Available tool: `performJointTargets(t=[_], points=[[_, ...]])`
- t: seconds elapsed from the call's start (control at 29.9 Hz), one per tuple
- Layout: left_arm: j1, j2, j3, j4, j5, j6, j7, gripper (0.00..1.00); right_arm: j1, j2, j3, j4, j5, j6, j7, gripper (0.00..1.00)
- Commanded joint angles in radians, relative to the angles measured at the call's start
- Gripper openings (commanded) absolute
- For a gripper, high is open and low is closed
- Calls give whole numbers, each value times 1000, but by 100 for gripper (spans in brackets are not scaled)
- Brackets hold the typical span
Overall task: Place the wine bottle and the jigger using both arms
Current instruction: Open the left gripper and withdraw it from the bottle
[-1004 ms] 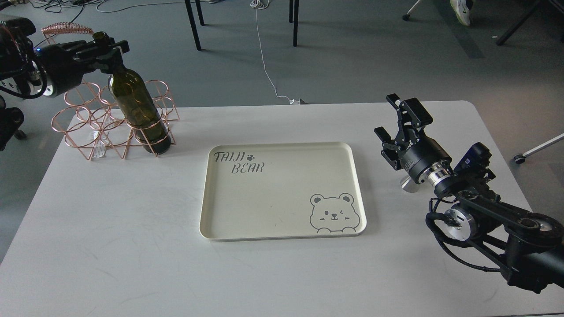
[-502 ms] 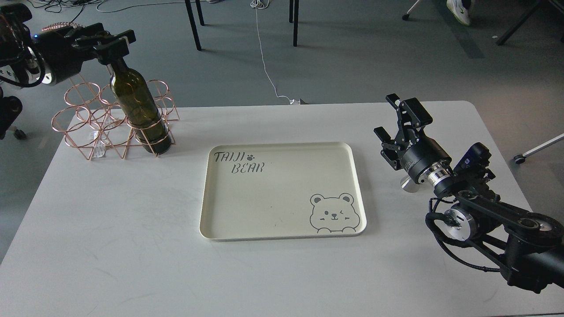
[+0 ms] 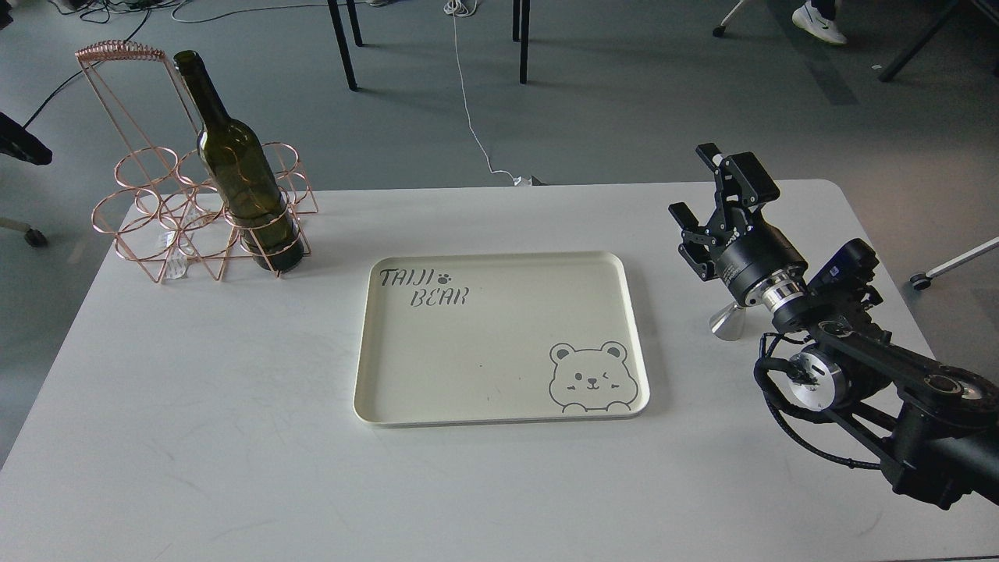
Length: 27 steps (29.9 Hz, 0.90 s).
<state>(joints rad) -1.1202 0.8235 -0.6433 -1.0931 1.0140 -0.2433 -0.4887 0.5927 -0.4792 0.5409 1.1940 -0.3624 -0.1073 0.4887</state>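
The wine bottle (image 3: 234, 176) stands upright in the front right ring of a copper wire rack (image 3: 148, 230) at the table's far left, with nothing holding it. Only a dark tip of my left arm (image 3: 23, 144) shows at the left edge, well apart from the bottle; its fingers cannot be told apart. My right gripper (image 3: 714, 195) is open and empty at the table's right side, fingers pointing up and away. The jigger (image 3: 730, 321) stands on the table just below and left of that gripper's wrist, partly hidden by it.
A cream tray (image 3: 375, 343) with a bear drawing lies in the middle of the white table (image 3: 195, 437). The rack's tall wire handle (image 3: 117, 55) rises behind the bottle. Chair legs and cables are on the floor beyond the table.
My left gripper has let go of the bottle's neck and pulled back left, almost out of view. My right gripper has risen slightly, uncovering more of the jigger.
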Motion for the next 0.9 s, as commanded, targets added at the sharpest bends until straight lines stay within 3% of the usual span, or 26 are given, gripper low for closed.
performJointTargets(t=[0.0,0.1,0.3,0.47,0.54,0.6,0.87], points=[[89,-18,2,-146,-276,2,0,98,-2,2,25,2,3,0,0,99],[198,-32,-9,-229,-339,12,0,98,-4,5,25,1,3,1,0,99],[428,-165,-82,-235,-382,2,0,98,-4,28,27,-7,6,6,0,99],[675,-309,-257,-231,-408,-4,0,98,-4,47,28,-7,14,1,0,99],[761,-369,-320,-225,-408,-5,36,98,-5,54,28,-5,14,0,0,99],[821,-411,-346,-223,-408,-5,62,98,-5,56,28,-7,14,0,0,99],[902,-483,-389,-162,-410,-4,67,98,-43,91,28,-7,14,0,0,99]])
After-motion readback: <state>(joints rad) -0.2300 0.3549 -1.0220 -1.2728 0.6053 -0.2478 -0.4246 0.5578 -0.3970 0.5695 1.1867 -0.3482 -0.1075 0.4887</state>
